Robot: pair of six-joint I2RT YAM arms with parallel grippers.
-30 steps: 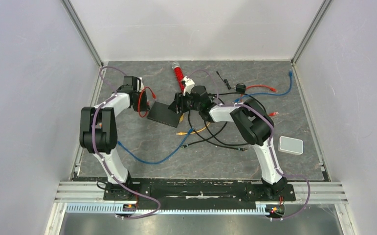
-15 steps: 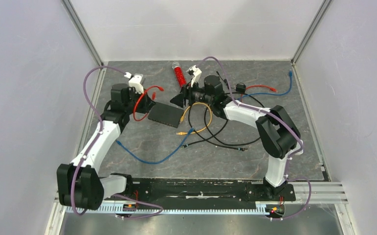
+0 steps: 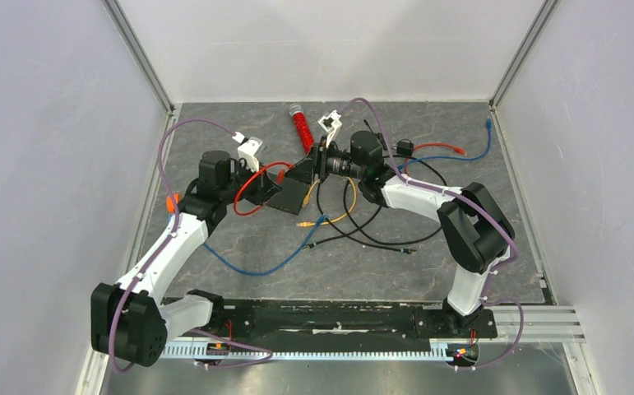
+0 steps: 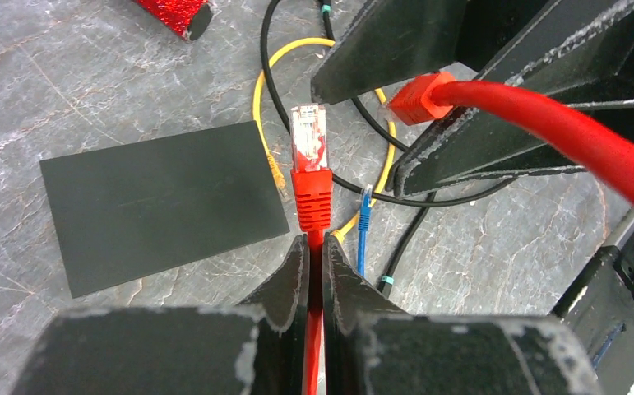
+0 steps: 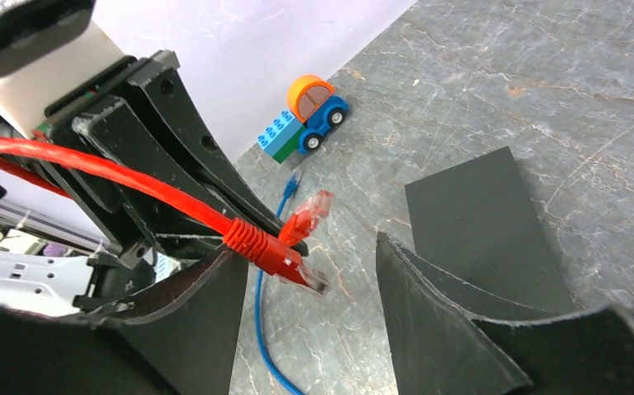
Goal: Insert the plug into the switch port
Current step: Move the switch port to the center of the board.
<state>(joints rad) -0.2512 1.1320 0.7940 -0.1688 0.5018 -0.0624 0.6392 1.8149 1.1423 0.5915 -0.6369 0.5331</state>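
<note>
Left pincer (image 4: 314,240) is clenched on the red cable (image 4: 560,132) just behind the moulded boot. The plug (image 4: 308,136) juts out past the fingertips toward twelve o'clock in the left wrist view, off the counter (image 4: 91,82). The black switch (image 4: 157,206) lies flat at nine o'clock from the plug, close beside it. Its row of ports shows in neither wrist view, so I cannot tell which edge the plug faces.

The right pincer (image 5: 309,247) is released, jaws wide. The cable's second plug (image 5: 276,257) hangs between the jaws, near the nine o'clock finger, gripped by nothing.

My judgement is that the plug is light and hard, a clear plastic shell with a thin latch tab that could snap under a sideways load. The cable is limp but springy, and its loop will tug and twist the plug. A hold on the bare cable lets the plug swivel. The stiff boot is the better place to grip, square to the plug's flat sides. The switch looks light and smooth-bottomed, likely to slide when pushed, so the free pincer would do well bracing its far edge.
</note>
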